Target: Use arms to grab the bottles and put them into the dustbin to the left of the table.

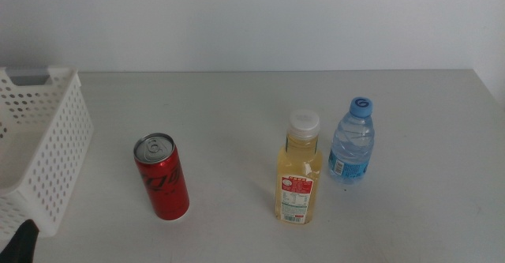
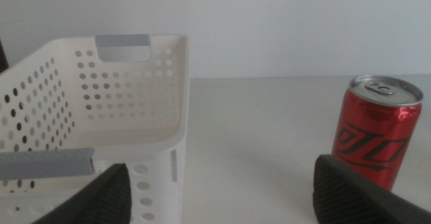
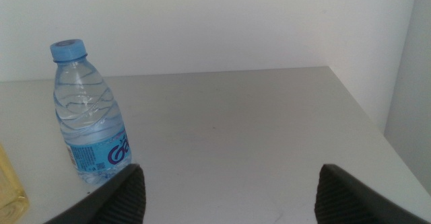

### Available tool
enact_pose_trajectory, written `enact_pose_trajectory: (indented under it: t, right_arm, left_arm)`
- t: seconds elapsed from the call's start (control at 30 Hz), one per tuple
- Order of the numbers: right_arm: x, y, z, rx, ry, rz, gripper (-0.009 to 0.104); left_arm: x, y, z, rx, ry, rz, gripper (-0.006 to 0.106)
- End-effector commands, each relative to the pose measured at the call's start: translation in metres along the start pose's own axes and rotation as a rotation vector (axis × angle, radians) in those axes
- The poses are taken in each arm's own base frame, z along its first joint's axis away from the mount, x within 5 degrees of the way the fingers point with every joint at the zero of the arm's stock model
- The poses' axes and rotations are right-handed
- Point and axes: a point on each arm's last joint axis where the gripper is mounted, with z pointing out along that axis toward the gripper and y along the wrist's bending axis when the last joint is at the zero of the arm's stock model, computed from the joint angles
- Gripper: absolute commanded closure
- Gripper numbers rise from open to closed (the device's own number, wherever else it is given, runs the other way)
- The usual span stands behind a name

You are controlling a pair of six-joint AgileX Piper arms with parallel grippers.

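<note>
Bare table [image 1: 237, 105] is lying open between the red can [image 1: 162, 176] and the yellow juice bottle [image 1: 298, 168]. The water bottle [image 1: 353, 140] is crowding just beside the juice bottle, and the dustbin [image 1: 55, 137] is walling off the left edge.

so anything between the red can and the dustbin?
Nothing visible. In the middle view only bare table lies between the red can and the dustbin; the juice bottle and water bottle stand on its far side. Left gripper open, facing both.
</note>
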Motion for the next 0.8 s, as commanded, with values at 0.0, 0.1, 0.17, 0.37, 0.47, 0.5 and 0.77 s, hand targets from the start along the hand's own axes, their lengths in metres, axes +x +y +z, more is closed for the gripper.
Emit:
enact_pose_trajectory:
  t: [0.0,0.1,0.17,0.37,0.47,0.5,0.77]
  right_arm:
    - [-0.012,0.000,-0.003,0.003,-0.114,-0.012,0.031]
    - [-0.012,0.000,-0.003,0.003,-0.114,-0.012,0.031]
    - [-0.012,0.000,-0.003,0.003,-0.114,-0.012,0.031]
    - [-0.012,0.000,-0.003,0.003,-0.114,-0.012,0.031]
    - [-0.012,0.000,-0.003,0.003,-0.114,-0.012,0.031]
    - [-0.012,0.000,-0.003,0.003,-0.114,-0.012,0.031]
    - [-0.012,0.000,-0.003,0.003,-0.114,-0.012,0.031]
  left_arm:
    - [-0.007,-0.001,0.003,0.020,-0.056,-0.020,0.010]
    - [-0.008,-0.005,0.012,0.084,-0.035,-0.015,0.010]
    - [-0.010,-0.010,0.018,0.138,-0.028,-0.010,0.010]
    - [-0.006,-0.025,0.046,0.236,0.025,0.019,0.010]
    - [-0.003,-0.032,0.058,0.258,0.027,0.032,0.010]
    - [-0.002,-0.035,0.062,0.265,0.019,0.032,0.010]
    - [0.004,-0.045,0.080,0.288,-0.056,0.055,0.010]
